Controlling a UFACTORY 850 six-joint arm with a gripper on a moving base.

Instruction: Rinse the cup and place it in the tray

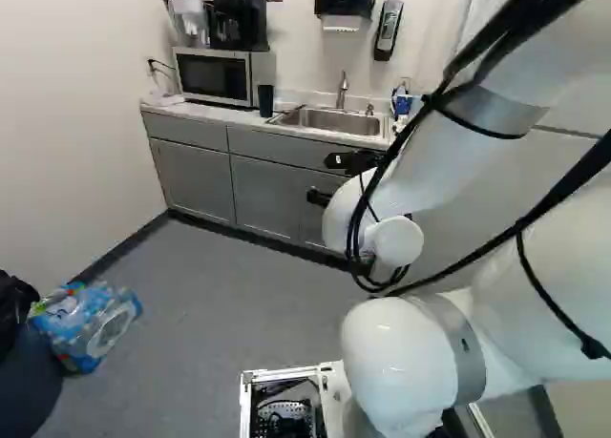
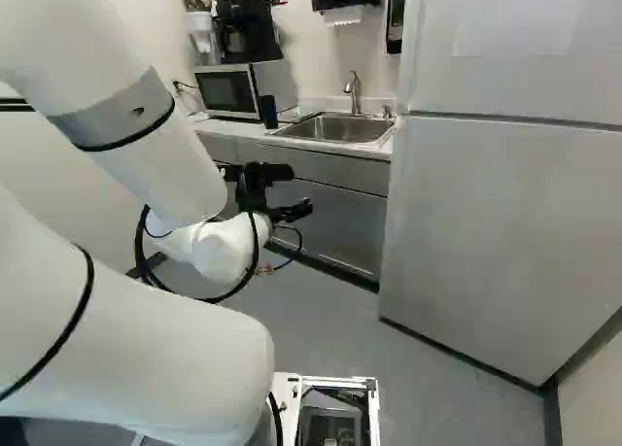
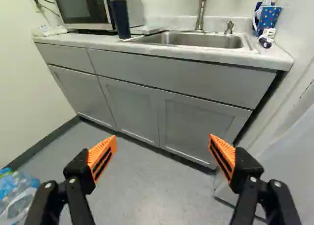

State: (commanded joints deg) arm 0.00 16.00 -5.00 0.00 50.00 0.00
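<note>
Apparently, we are at the approach: the dark cup (image 3: 120, 19) is ungripped and the rinse has to wait until we hold it. Next we need to raise the claw (image 3: 162, 136) and reach forward over the bench (image 3: 272, 56), bearing towards eleven o'clock, then close around the cup's side without knocking it into its neighbour.

Our cup looks deep blue, tall and nearly straight-sided, a little wider towards the rim. It stands upright on the bench; we cannot see inside it. Such a smooth wall may slip once wet, so we would want a firm, level hold.

Just beside it, on its nine o'clock side, sits the microwave (image 3: 81, 8); on its three o'clock side the steel sink (image 3: 196, 40) opens, with the tap (image 3: 201, 10) rising behind the basin. Beyond the sink, at about one o'clock from our claw, a spotted blue cup (image 3: 269, 17) stands in the corner, and we should not mistake it for ours. We cannot make out the tray for certain.

Our claw hangs in front of the grey cabinets (image 3: 132, 107), below the bench top, its orange pads (image 3: 102, 156) spread wide with nothing between them.
</note>
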